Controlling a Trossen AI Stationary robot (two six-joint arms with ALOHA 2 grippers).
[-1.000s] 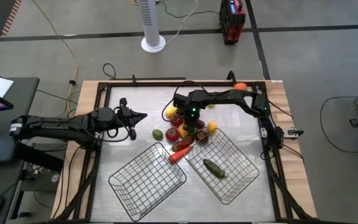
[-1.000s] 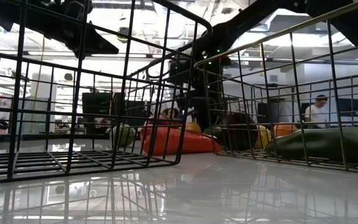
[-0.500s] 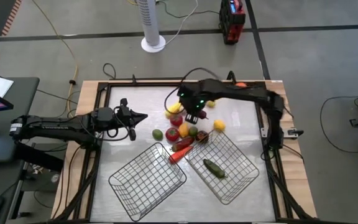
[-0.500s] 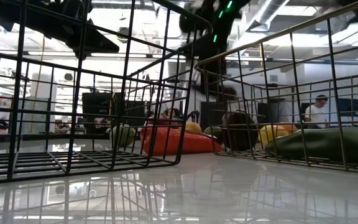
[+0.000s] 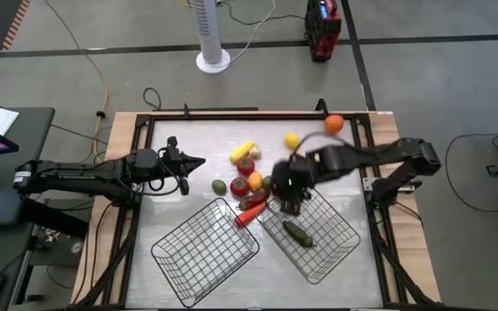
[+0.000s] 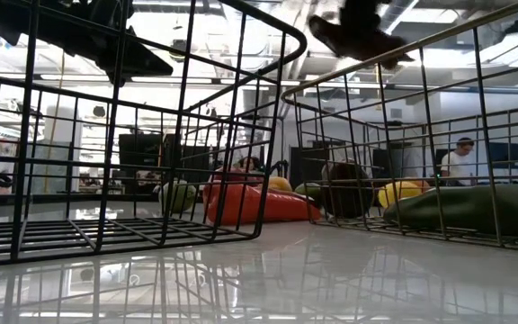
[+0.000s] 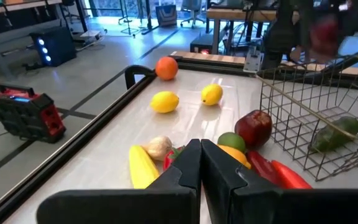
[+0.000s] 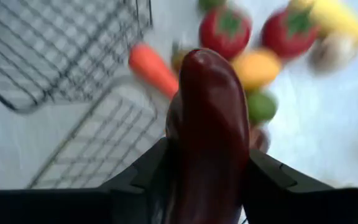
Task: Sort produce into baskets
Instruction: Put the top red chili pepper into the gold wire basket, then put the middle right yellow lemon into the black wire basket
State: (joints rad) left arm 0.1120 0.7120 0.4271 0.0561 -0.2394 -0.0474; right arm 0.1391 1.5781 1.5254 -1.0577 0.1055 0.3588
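Right gripper (image 5: 290, 200) carries a dark red-purple eggplant (image 8: 207, 118) over the right basket (image 5: 328, 250)

Two wire baskets on the bench (image 5: 197, 147): the right holds one green cucumber (image 5: 297, 231), the left basket (image 5: 204, 250) none. Left gripper (image 5: 199, 162), fingers pressed together, waits beside the pile. No legible writing.

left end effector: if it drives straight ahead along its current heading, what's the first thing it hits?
Likely the produce pile. The shut left end effector points at the yellow corn and the small pale piece just ahead, with the dark red apple beyond. Depth is unclear, so which comes first is uncertain.
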